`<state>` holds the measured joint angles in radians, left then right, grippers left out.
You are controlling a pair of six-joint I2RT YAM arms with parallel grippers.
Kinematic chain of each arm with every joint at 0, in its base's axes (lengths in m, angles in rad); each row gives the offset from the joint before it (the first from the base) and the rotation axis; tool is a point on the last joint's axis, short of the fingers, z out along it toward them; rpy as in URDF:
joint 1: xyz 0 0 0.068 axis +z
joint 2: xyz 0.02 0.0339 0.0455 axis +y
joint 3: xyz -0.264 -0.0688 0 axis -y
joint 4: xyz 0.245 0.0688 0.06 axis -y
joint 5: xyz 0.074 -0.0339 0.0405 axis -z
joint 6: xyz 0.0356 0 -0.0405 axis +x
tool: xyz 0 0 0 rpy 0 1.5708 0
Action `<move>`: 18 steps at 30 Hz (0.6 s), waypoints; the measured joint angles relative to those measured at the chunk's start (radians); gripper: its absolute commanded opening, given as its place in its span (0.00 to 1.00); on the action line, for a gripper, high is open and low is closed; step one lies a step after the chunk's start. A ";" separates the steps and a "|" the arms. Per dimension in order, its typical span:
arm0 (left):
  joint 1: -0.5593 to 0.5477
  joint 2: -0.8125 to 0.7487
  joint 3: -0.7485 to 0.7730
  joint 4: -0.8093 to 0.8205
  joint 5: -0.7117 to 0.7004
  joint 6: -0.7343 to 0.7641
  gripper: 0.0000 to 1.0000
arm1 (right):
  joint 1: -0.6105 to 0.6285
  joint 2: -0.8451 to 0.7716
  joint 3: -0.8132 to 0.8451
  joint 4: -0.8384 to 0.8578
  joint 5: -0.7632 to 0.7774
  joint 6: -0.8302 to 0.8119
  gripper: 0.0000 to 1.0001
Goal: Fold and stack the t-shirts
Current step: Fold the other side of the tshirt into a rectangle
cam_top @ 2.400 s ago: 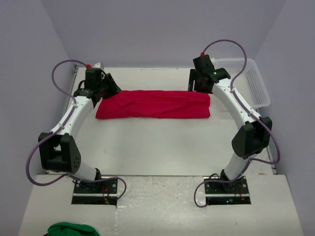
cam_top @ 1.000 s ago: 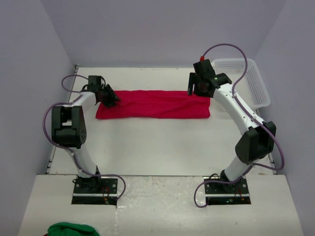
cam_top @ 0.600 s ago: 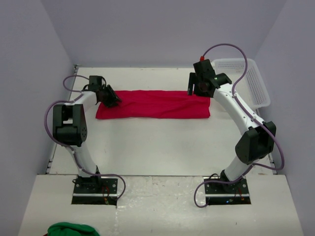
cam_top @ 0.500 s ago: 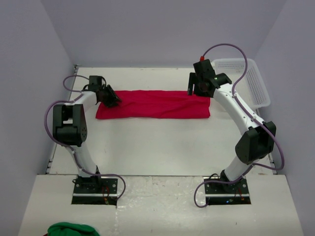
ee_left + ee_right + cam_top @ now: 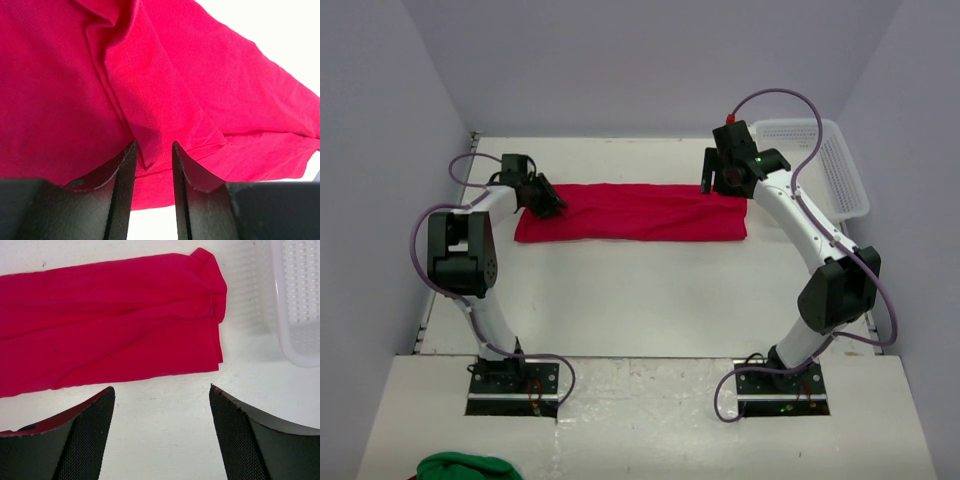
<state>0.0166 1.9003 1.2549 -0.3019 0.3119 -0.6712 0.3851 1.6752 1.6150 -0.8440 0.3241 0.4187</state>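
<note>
A red t-shirt (image 5: 630,212) lies folded into a long strip across the far half of the table. My left gripper (image 5: 548,204) sits low on its left end. In the left wrist view the jaws (image 5: 153,150) stand close together with a hemmed fold of the t-shirt (image 5: 200,95) lying between them, not yet pinched. My right gripper (image 5: 712,184) hovers at the strip's far right corner. In the right wrist view it (image 5: 161,395) is wide open and empty over bare table, with the t-shirt's right end (image 5: 110,325) just beyond the fingertips.
A white mesh basket (image 5: 840,180) stands at the far right of the table, close to the right gripper; its corner shows in the right wrist view (image 5: 295,300). A green cloth (image 5: 460,467) lies off the table at the near left.
Since 2.4 s ago my left arm has folded back and its gripper has dropped onto the shirt's left end. My right gripper has barely moved. Little has moved in the last second.
</note>
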 measured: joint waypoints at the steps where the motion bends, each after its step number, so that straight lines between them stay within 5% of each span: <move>1: 0.000 0.000 0.000 0.000 0.000 0.000 0.34 | 0.000 0.000 0.000 0.000 0.000 0.000 0.77; 13: -0.041 0.000 0.000 0.000 0.010 -0.009 0.22 | 0.000 0.000 0.000 0.000 0.000 0.000 0.77; 18: -0.043 0.000 0.000 -0.003 0.018 -0.019 0.00 | 0.000 0.000 0.000 0.000 0.000 0.000 0.78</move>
<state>-0.0269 1.9007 1.2552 -0.3046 0.3294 -0.6903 0.3851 1.6756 1.6154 -0.8440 0.3244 0.4187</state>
